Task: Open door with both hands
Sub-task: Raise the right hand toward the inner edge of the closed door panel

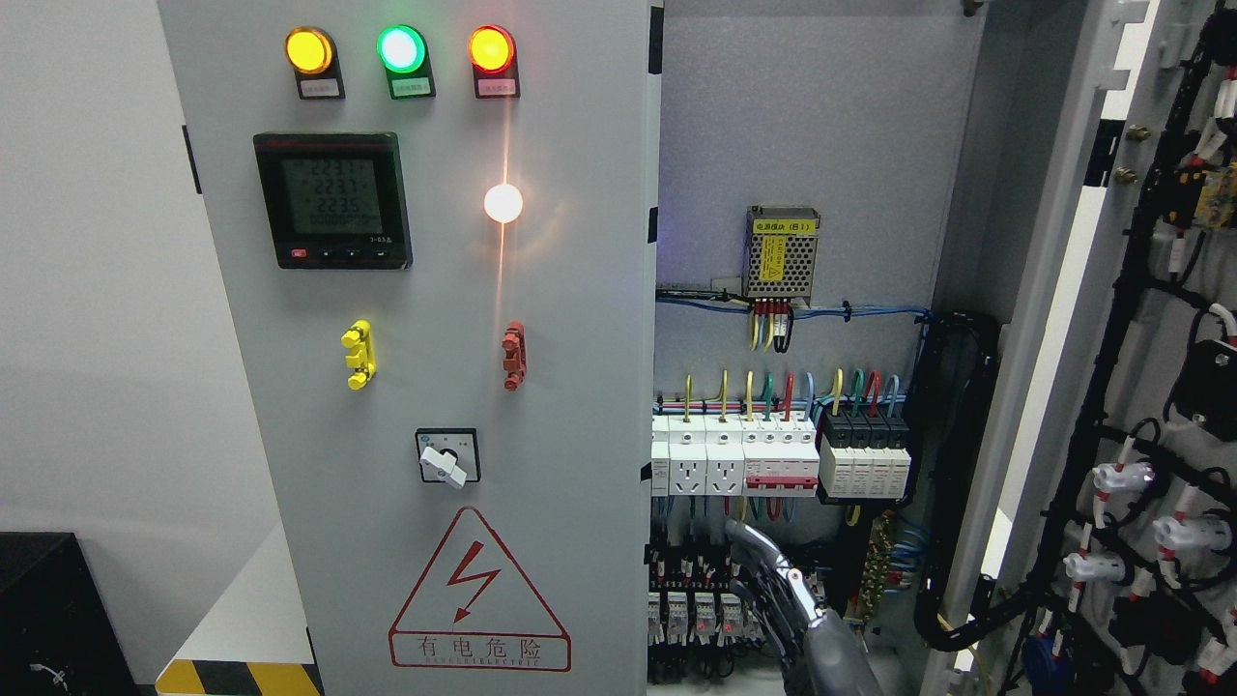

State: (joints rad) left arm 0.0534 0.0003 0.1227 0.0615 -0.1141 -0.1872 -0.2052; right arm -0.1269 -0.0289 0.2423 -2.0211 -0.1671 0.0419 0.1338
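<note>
The cabinet's right door (1140, 387) stands swung wide open at the picture's right, its inner face showing black cable bundles and white connectors, while the left door (425, 367) remains closed and fills the middle-left. On that closed door sit 3 lit indicator lamps (401, 50) in a row, yellow, green and orange-red, 1 digital meter (332, 200) below them, 2 small handles, 1 yellow (359, 354) and 1 red (513, 356), 1 rotary switch (446, 457), and 1 red-outlined triangular warning label (479, 594). Inside the opened cabinet (802, 145) hang 1 mesh-covered power supply (782, 253) and a row of white breakers (734, 454) with coloured wires above. 1 metallic robot hand (773, 580) rises from the bottom edge right of centre, in front of the lower terminals, its fingers extended upward and together, holding nothing; it is the right hand. A pale wall (87, 290) lies left, with a yellow-black striped edge (242, 679) and a black box (48, 619) at the lower left.
</note>
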